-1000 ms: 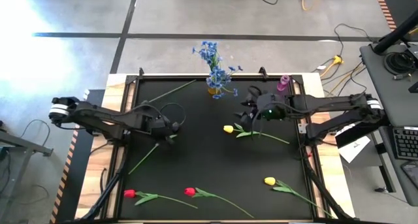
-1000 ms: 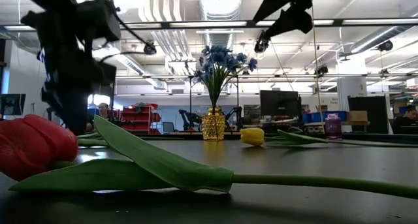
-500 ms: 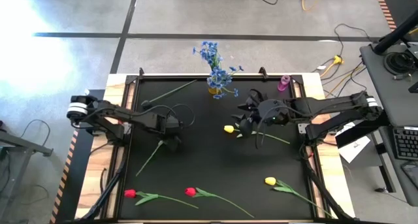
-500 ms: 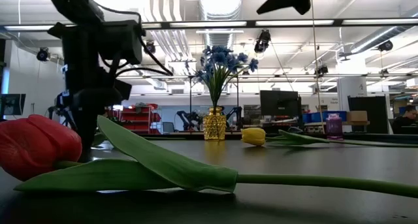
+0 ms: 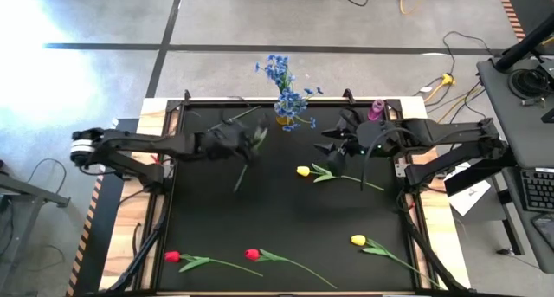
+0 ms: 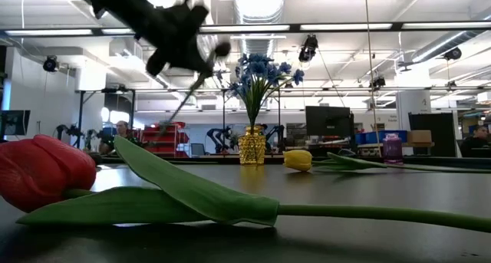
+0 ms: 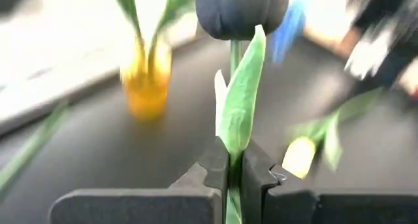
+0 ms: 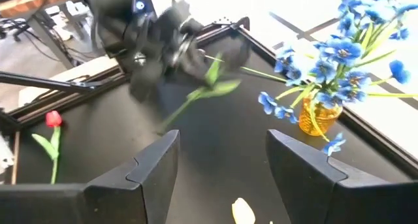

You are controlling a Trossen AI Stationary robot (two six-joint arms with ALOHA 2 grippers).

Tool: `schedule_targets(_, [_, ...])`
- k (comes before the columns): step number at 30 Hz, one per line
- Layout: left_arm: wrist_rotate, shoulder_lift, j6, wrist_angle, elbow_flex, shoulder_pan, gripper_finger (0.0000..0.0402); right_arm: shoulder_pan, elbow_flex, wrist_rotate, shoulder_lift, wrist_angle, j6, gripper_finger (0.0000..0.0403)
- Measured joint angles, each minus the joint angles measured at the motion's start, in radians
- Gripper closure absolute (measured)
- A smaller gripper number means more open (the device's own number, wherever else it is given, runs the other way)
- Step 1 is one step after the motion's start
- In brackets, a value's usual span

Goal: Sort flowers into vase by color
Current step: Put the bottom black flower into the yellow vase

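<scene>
The black tulip [image 7: 241,12] is up in the air near the far edge of the tabletop [image 5: 286,219], close to the yellow vase [image 5: 283,119] with blue flowers [image 5: 286,85]. The left gripper [image 7: 229,168] has its fingers squeezed tight on the green stem, with the dark head sticking out past them. The step looks like carrying this flower (no black ones are in a vase yet). Next it likely needs a vase and a stem pointing down. The right gripper [image 8: 219,162] waits wide open and empty above the yellow tulip [image 5: 303,171].
</scene>
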Motion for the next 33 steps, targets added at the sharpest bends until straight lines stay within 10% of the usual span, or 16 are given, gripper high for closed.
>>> schedule_targets(14, [0.143, 0.049, 0.225, 1.019, -0.153, 0.319, 0.0401, 0.045, 0.039, 0.067, 0.000, -0.010, -0.064, 0.0184])
schedule_targets(33, [0.220, 0.361, 0.410, 0.912, 0.249, 0.419, 0.0401, 0.045, 0.039, 0.120, -0.005, -0.013, -0.056, 0.0184])
